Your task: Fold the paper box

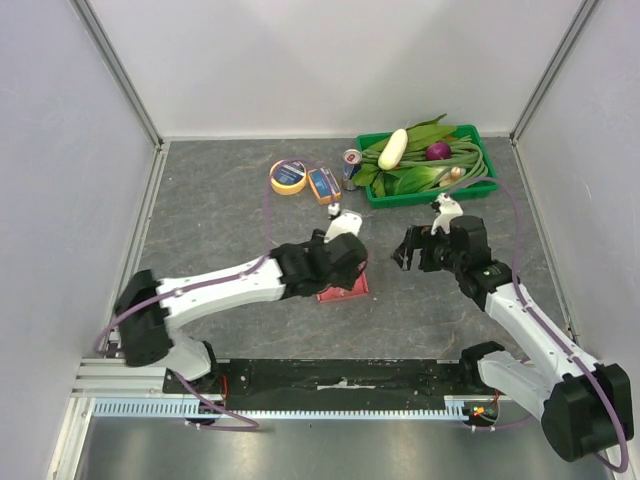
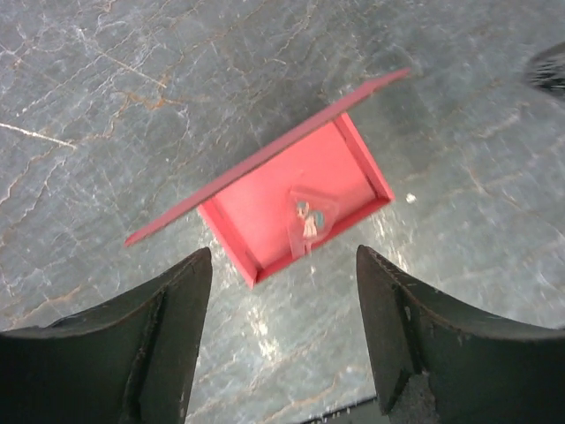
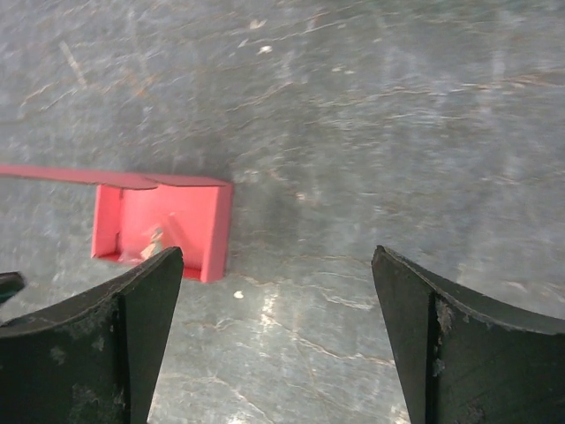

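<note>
The paper box (image 1: 343, 288) is a small pink-red shallow box on the grey table, partly hidden under my left gripper (image 1: 345, 262) in the top view. In the left wrist view the paper box (image 2: 291, 199) stands open with its lid flap raised on edge behind it and a small clear sticker inside. My left gripper (image 2: 282, 300) is open and empty, just above and short of it. My right gripper (image 1: 405, 255) is open and empty to the box's right. In the right wrist view the paper box (image 3: 168, 225) lies left of the right gripper (image 3: 278, 300).
A green tray (image 1: 470, 190) with leafy greens, a white vegetable and a red onion sits at the back right. A can (image 1: 352, 160), a small blue-and-orange box (image 1: 323, 185) and a yellow tape roll (image 1: 288, 176) lie at the back centre. White walls enclose the table.
</note>
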Robot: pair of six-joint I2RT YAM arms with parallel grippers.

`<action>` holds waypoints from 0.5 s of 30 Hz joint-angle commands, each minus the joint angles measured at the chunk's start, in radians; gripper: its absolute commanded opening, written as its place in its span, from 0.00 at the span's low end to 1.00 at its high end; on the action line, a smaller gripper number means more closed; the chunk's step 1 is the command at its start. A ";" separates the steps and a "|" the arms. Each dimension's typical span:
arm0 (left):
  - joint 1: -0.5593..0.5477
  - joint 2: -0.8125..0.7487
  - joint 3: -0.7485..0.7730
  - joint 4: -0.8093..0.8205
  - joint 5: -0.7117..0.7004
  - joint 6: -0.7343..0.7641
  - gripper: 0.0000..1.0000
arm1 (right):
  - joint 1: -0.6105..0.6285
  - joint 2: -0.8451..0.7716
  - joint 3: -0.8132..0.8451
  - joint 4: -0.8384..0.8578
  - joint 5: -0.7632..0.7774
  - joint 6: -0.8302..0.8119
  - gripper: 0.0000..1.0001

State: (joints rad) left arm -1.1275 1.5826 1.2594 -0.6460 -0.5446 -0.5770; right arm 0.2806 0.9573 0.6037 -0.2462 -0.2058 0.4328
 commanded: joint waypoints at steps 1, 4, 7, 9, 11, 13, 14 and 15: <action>0.032 -0.258 -0.147 0.144 0.151 0.051 0.74 | 0.067 0.031 -0.025 0.160 -0.161 -0.046 0.95; 0.124 -0.408 -0.293 0.207 0.288 0.040 0.79 | 0.141 0.063 -0.041 0.238 -0.133 -0.052 0.93; 0.300 -0.501 -0.431 0.275 0.479 0.000 0.80 | 0.234 0.122 -0.009 0.239 -0.034 -0.120 0.88; 0.429 -0.581 -0.520 0.344 0.579 -0.021 0.80 | 0.291 0.158 0.016 0.239 0.023 -0.169 0.84; 0.480 -0.625 -0.575 0.411 0.666 -0.021 0.78 | 0.307 0.193 0.024 0.269 0.071 -0.210 0.80; 0.505 -0.621 -0.589 0.437 0.684 -0.014 0.77 | 0.310 0.221 0.034 0.274 0.121 -0.253 0.76; 0.506 -0.596 -0.589 0.459 0.686 -0.011 0.77 | 0.310 0.245 0.041 0.271 0.134 -0.261 0.74; 0.505 -0.575 -0.591 0.470 0.687 -0.009 0.77 | 0.310 0.251 0.044 0.277 0.140 -0.266 0.73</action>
State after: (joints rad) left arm -0.6319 0.9779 0.6724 -0.3401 -0.0032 -0.5781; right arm 0.5911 1.1702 0.5900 -0.0414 -0.1764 0.2581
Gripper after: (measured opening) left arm 0.773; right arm 0.752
